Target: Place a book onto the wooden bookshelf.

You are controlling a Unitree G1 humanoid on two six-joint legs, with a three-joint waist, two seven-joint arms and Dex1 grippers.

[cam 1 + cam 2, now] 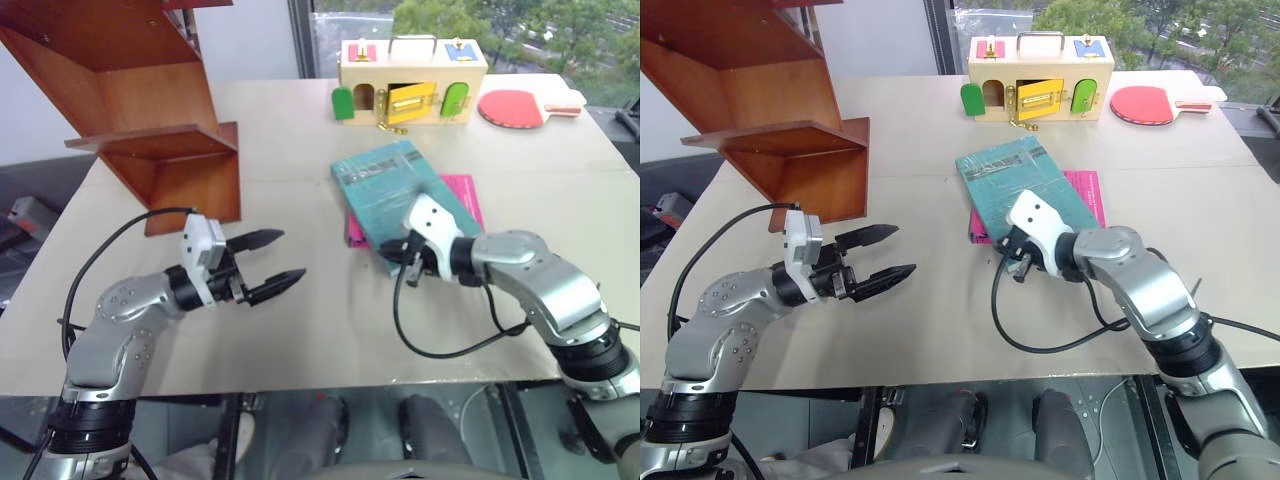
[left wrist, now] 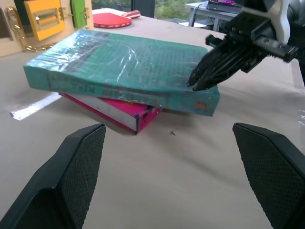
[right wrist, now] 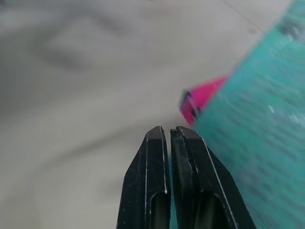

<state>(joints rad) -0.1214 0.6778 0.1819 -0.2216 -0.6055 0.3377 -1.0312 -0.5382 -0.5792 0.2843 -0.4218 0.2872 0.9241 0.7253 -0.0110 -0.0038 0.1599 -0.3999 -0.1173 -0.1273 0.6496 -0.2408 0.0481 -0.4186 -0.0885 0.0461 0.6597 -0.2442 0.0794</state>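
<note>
On the counter, head views: thick teal-green rectangular book (image 1: pixel 398 189) lies flat, stacked askew on a thinner magenta-pink book (image 1: pixel 466 195); reddish-brown polished wooden bookshelf (image 1: pixel 140 110) stands at the far left of the beige counter (image 1: pixel 300 330), well apart from the book.
Head views, background: pale wooden box with coloured doors (image 1: pixel 411 78) and red table-tennis paddle (image 1: pixel 515 107) at the far edge.
Left wrist view: left gripper (image 2: pixel 174 176) fingers spread wide, nothing between them, aimed at the book's long side; right gripper (image 2: pixel 198 83) tips at the book's near corner.
Right wrist view: right gripper fingers (image 3: pixel 151 186) pressed together, holding nothing, at the teal cover's edge.
</note>
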